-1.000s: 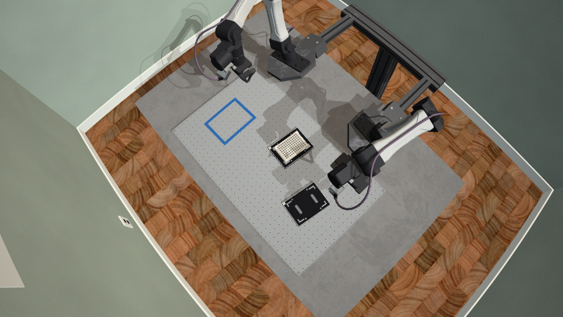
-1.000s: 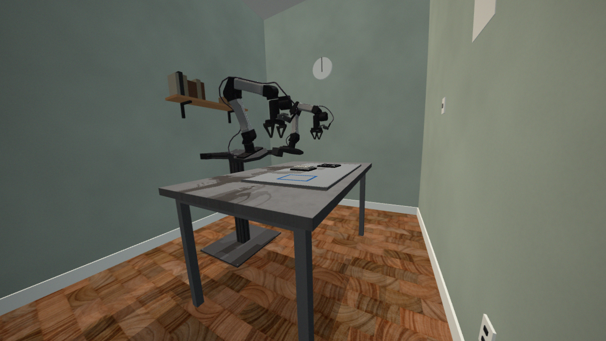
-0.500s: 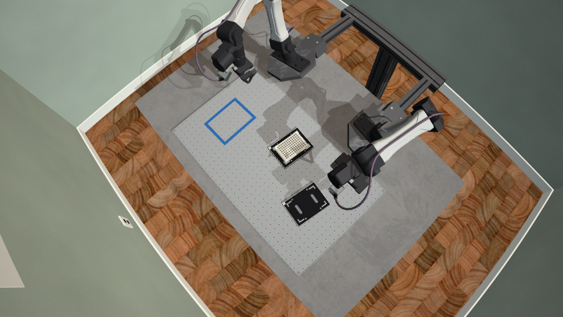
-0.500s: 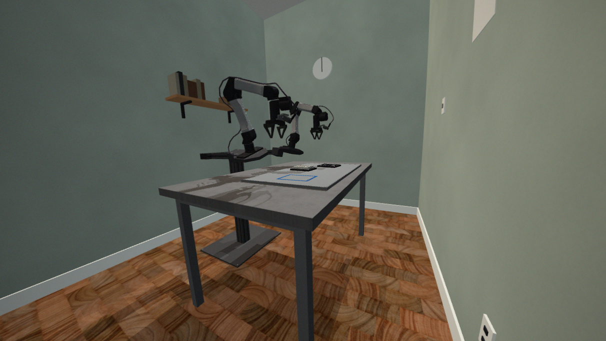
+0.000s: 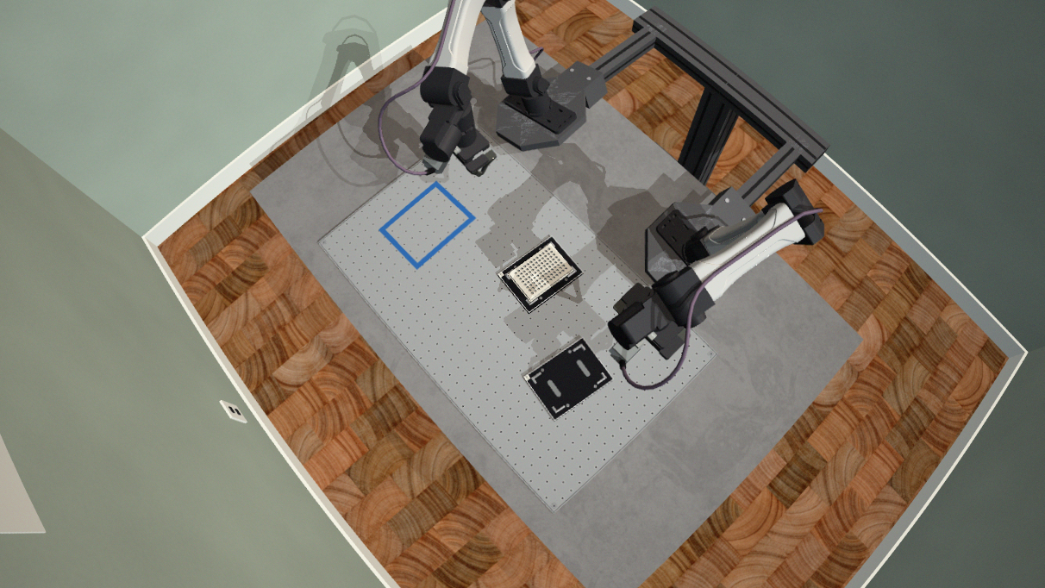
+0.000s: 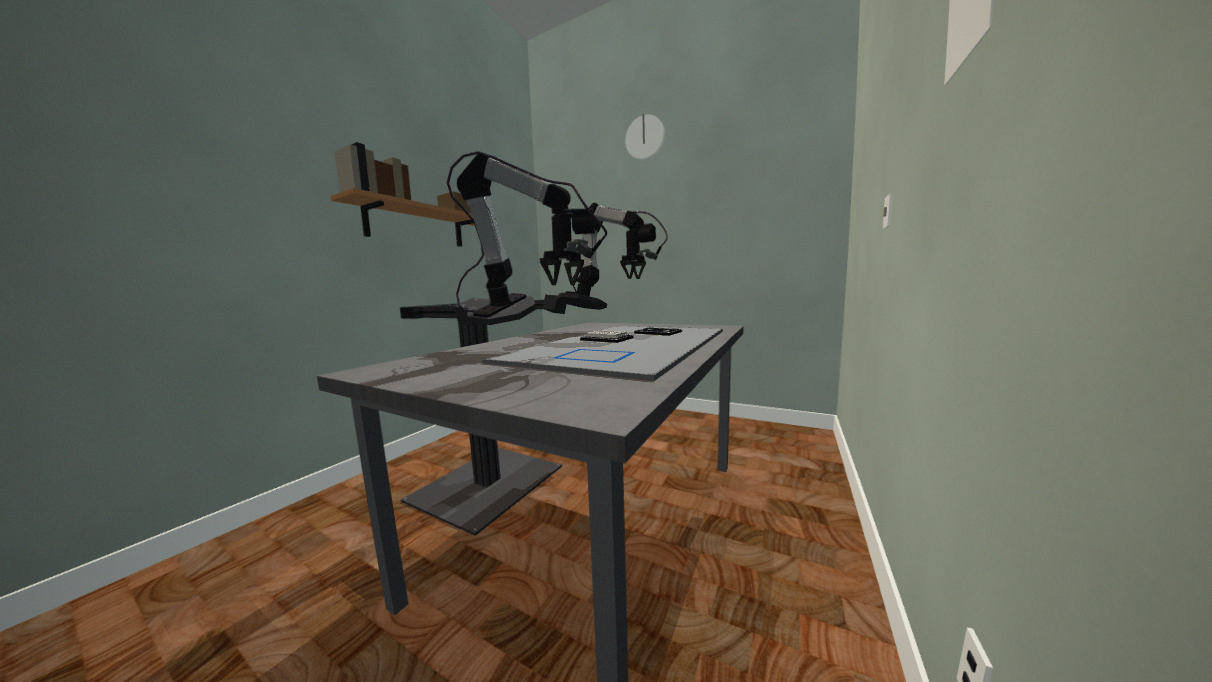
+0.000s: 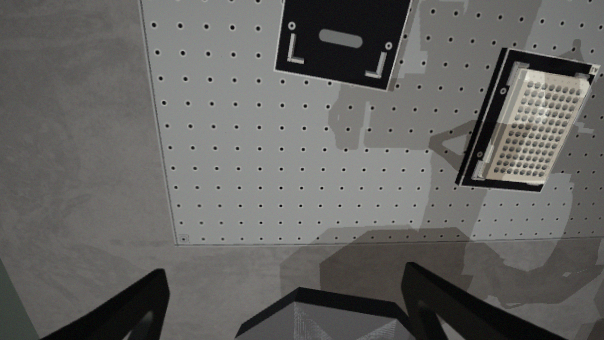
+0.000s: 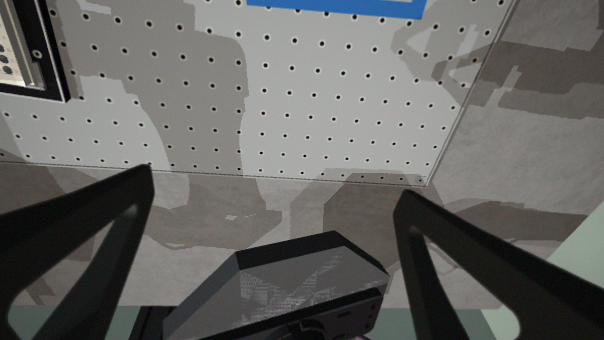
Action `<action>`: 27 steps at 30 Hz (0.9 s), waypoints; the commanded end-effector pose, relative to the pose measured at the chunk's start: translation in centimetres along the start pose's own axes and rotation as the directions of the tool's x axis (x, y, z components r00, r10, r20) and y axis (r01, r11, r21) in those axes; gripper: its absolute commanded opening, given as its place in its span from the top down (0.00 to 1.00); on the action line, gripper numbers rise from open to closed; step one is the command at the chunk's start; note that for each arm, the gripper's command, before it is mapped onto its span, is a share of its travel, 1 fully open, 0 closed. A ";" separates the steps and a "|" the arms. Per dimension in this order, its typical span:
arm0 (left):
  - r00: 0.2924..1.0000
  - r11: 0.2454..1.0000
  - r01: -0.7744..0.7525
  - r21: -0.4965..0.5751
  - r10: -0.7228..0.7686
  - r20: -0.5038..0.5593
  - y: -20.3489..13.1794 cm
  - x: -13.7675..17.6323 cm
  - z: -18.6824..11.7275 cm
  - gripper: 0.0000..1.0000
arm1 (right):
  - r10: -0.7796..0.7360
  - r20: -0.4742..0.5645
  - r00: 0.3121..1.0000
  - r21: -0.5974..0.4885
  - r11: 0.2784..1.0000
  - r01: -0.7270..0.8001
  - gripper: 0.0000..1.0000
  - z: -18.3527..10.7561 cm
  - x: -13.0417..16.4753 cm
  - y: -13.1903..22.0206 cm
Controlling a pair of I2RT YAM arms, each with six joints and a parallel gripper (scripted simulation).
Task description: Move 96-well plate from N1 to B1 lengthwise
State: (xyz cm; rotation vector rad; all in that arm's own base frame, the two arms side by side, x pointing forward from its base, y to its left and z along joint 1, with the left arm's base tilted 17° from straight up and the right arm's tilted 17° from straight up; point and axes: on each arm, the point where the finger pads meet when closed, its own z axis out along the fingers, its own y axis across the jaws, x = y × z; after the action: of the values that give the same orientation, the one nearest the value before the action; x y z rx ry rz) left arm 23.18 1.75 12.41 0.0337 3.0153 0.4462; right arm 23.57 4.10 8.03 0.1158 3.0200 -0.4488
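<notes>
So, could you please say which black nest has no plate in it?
The nest farther from the blue outline; its slots show, while the other nest holds the 96-well plate.

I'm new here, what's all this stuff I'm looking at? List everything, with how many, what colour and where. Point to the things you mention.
Plate with wells (image 5: pixel 541 272) (image 6: pixel 606 331) (image 7: pixel 540 130) (image 8: pixel 10 55): one, cream, in a holder
Occupied holder (image 5: pixel 516 291) (image 6: pixel 606 338) (image 7: pixel 492 107) (image 8: pixel 55 75): one, black, under the plate
Vacant holder (image 5: pixel 566 378) (image 6: pixel 658 331) (image 7: pixel 345 60): one, black, beside it
Taped outline (image 5: pixel 398 248) (image 6: pixel 586 359) (image 8: pixel 340 6): one, blue, on the board
Board (image 5: pixel 453 314) (image 6: pixel 525 357) (image 7: pixel 270 115) (image 8: pixel 280 80): one, light grey, on the table
Table (image 5: pixel 730 409) (image 6: pixel 508 407) (image 7: pixel 75 125) (image 8: pixel 540 135): one, grey, on the floor
Floor (image 5: pixel 343 365) (image 6: pixel 508 593): one, brown, below
Shelf (image 6: pixel 406 206): one, wooden, on the wall
Books (image 6: pixel 347 169): several, mixed colours, on the shelf
Clock (image 6: pixel 637 135): one, pale, far wall
Small wall fittings (image 5: pixel 234 410) (image 6: pixel 886 211): two, whitish, side wall
Walls (image 5: pixel 87 292) (image 6: pixel 720 296): several, green, around
Stand (image 5: pixel 738 87) (image 6: pixel 484 449): one, dark, behind the table
Arms (image 5: pixel 752 248) (image 6: pixel 515 179): two, black and white, on the stand
Left gripper (image 5: pixel 666 343) (image 6: pixel 633 275) (image 7: pixel 288 278): one, black, open
Right gripper (image 5: pixel 474 160) (image 6: pixel 561 279) (image 8: pixel 275 180): one, black, open
</notes>
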 end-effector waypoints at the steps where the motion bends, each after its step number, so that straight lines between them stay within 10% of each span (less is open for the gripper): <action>1: 1.000 1.000 -0.010 0.001 0.010 -0.004 0.0 0.1 -0.1 0.00 | 0.031 -0.002 1.000 -0.004 1.000 -0.031 0.00 1.5 0.0 2.0; 27: 1.000 1.000 -0.010 0.001 0.010 -0.004 0.0 0.1 -0.1 0.00 | 0.039 0.020 0.999 -0.024 0.999 -0.039 0.00 5.1 -0.6 12.7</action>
State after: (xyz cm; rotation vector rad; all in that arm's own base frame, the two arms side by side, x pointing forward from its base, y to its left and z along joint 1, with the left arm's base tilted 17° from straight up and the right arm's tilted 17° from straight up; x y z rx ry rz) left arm 23.18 1.75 12.41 0.0337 3.0153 0.4462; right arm 24.71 13.34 0.01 0.1271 3.0192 -0.4545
